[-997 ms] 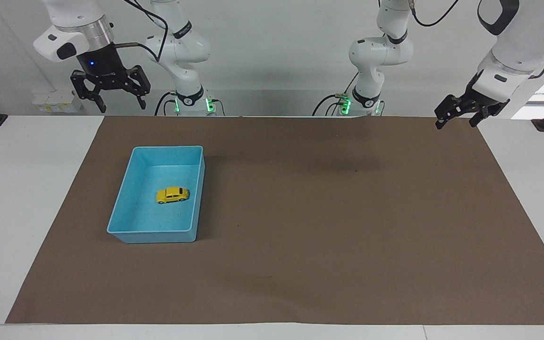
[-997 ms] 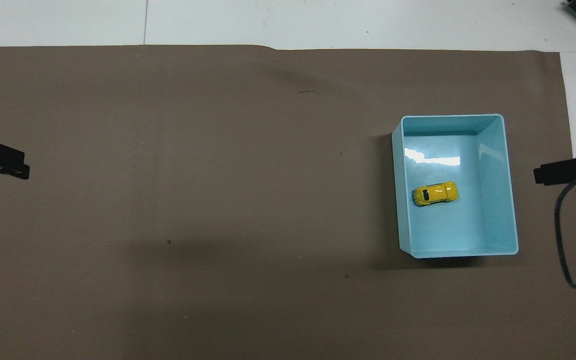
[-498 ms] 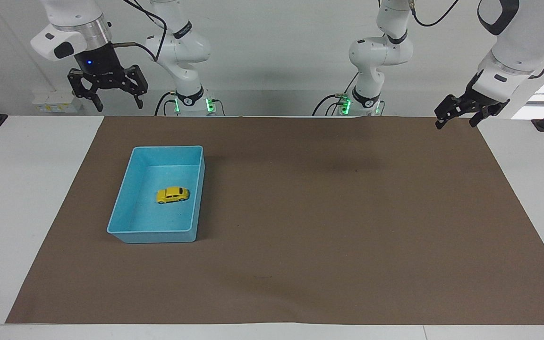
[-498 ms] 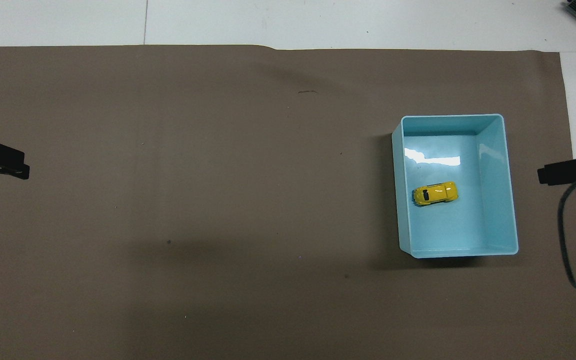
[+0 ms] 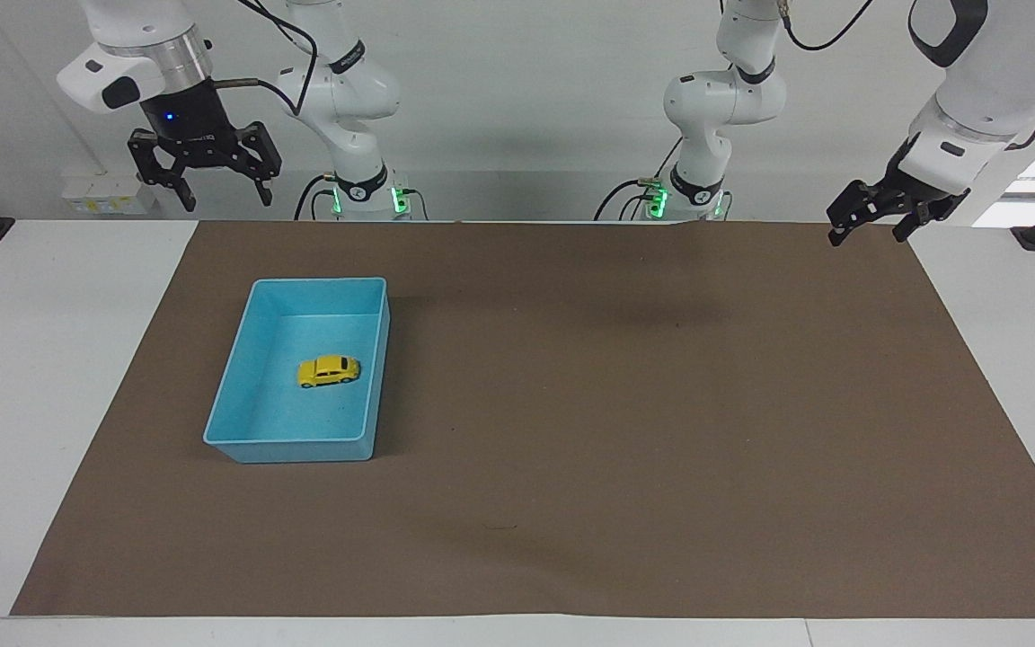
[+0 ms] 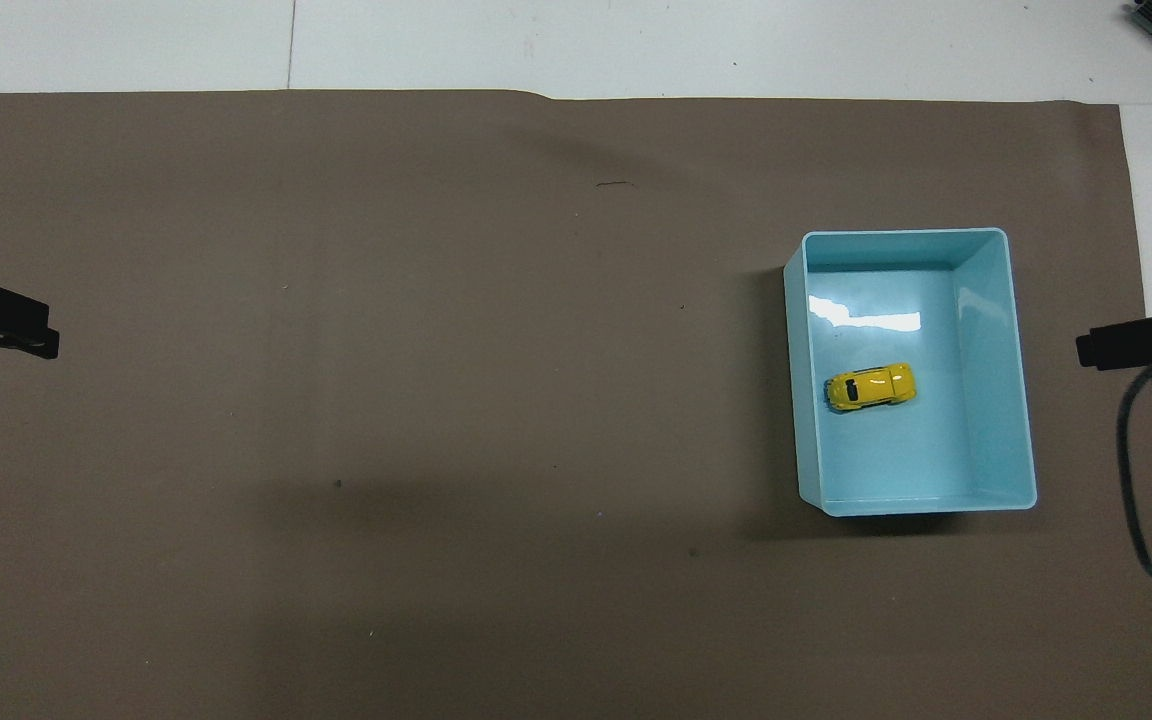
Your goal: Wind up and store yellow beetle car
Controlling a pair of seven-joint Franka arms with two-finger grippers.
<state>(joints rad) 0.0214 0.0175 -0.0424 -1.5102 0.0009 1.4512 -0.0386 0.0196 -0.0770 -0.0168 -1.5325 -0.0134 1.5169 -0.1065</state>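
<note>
The yellow beetle car (image 5: pixel 328 370) stands on its wheels on the floor of the light-blue bin (image 5: pixel 300 447), near the bin's middle, and nothing touches it. It also shows in the overhead view (image 6: pixel 870 387), inside the bin (image 6: pixel 994 370). My right gripper (image 5: pixel 221 187) hangs open and empty high over the mat's side edge, at the right arm's end, well away from the bin. My left gripper (image 5: pixel 868 229) hangs open and empty over the mat's side edge at the left arm's end.
A brown mat (image 5: pixel 616 404) covers most of the white table (image 5: pixel 41 359). The bin stands on the mat toward the right arm's end. A black cable (image 6: pixel 1131 470) loops by the right gripper in the overhead view.
My right gripper has barely moved. The left gripper, the car and the bin have not moved.
</note>
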